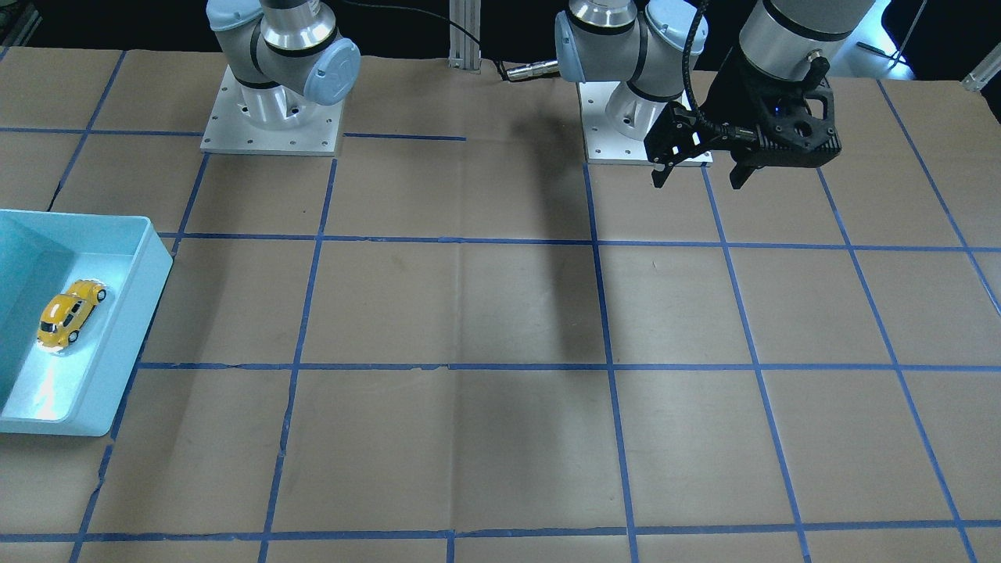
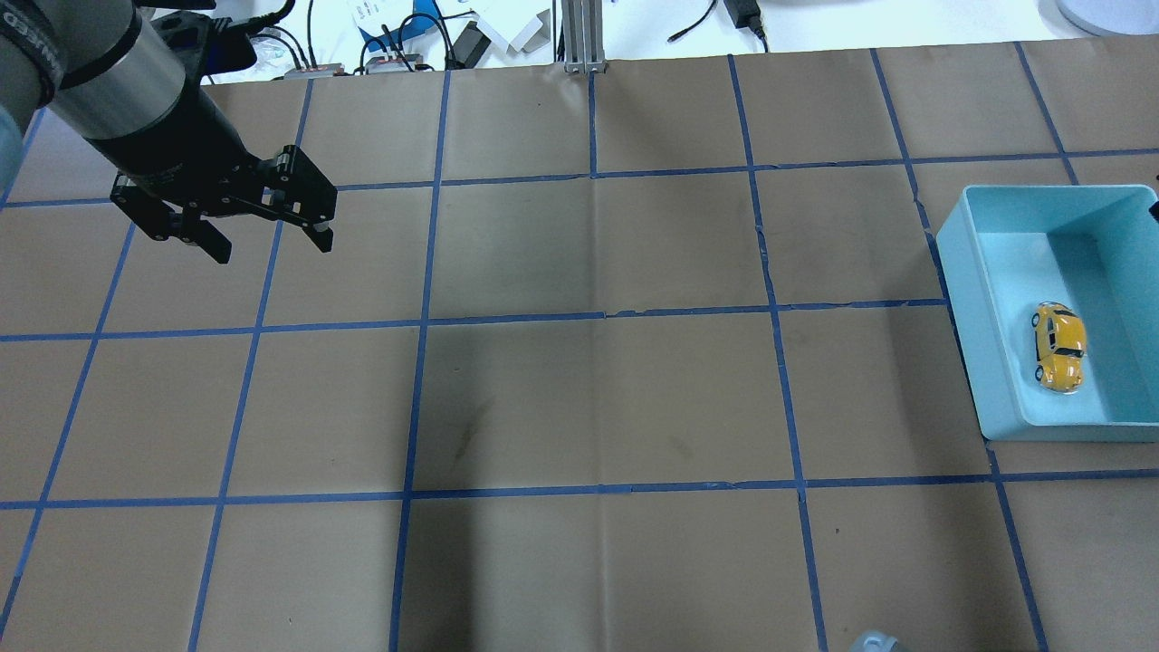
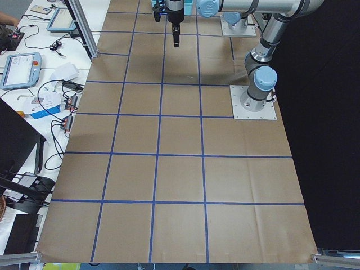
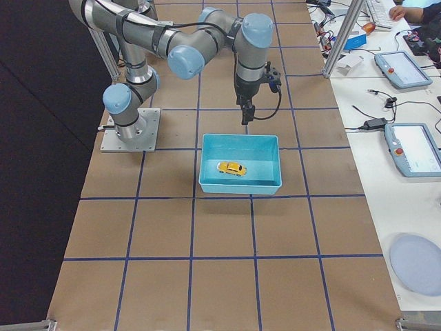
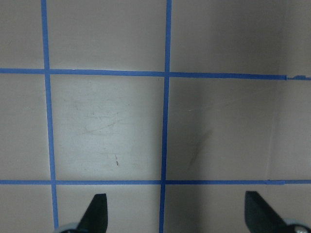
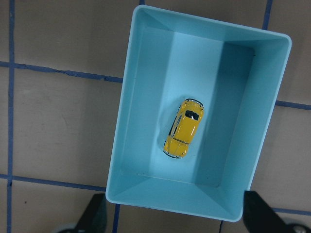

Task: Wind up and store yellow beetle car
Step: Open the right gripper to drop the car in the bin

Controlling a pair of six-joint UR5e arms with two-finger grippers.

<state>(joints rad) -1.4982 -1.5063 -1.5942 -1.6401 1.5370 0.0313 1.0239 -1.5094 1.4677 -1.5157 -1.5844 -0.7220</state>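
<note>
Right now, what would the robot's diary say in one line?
car: yellow beetle car in blue bin | left fingers: open, empty | right fingers: open, empty, raised near bin

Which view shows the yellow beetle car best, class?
Right wrist-mounted: the yellow beetle car is largest, seen from above in the blue bin. Overhead, front-facing and exterior right show it small; exterior left and left wrist miss it.

Table (image 2: 598,398): brown paper cover, blue tape grid.
Light blue bin (image 2: 964,272): open-topped — towards the table's right end.
Base plates (image 1: 227,139): two, white — along the robot-side edge.
</note>
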